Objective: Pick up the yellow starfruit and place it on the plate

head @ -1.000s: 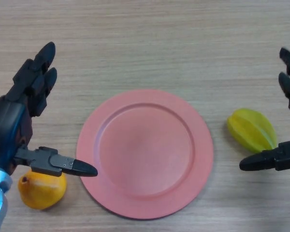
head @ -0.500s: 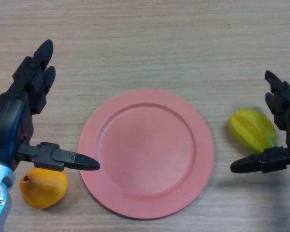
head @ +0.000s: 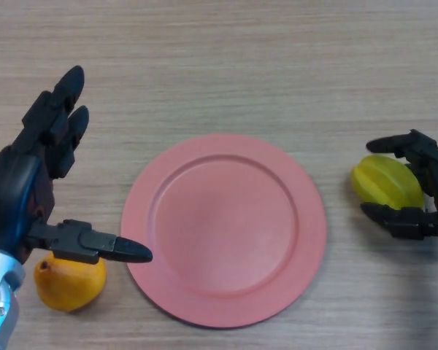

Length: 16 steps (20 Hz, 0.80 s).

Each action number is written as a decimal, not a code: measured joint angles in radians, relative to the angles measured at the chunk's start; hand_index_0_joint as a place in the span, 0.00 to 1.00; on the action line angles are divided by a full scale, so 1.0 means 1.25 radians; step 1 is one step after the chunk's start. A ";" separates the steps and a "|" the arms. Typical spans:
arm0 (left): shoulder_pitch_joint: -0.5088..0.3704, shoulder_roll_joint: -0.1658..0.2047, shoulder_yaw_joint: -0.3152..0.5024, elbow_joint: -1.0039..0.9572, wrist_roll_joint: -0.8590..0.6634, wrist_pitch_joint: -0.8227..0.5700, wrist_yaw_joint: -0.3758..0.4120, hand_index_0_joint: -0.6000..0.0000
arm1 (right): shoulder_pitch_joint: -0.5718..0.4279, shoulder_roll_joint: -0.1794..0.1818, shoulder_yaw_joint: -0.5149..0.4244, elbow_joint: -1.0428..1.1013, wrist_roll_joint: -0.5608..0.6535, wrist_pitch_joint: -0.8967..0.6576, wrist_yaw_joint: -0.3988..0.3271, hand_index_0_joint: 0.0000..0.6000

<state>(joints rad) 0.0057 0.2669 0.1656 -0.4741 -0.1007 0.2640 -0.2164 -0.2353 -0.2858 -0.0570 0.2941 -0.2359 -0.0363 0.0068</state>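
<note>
Fingers of right hand round yellow starfruit, no writing legible.

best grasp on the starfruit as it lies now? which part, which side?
Grip the yellow starfruit across its ribbed middle, coming from the right edge of the table. It lies on its side, right of the pink plate, with the ridges running lengthwise, so fingers above and thumb below seat between ribs. The right hand is already curled round it that way. The left hand is open by the orange fruit.

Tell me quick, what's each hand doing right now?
Left hand: open, holding nothing.
Right hand: fingers curled around the yellow starfruit.
</note>
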 measured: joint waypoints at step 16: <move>-0.017 0.005 0.046 0.006 -0.037 -0.018 0.006 1.00 | -0.020 0.081 0.210 -0.236 0.066 0.166 0.050 1.00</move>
<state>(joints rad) -0.0161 0.2734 0.2230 -0.4663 -0.1472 0.2412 -0.2093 -0.2598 -0.1851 0.2053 -0.0012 -0.1534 0.1707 0.0695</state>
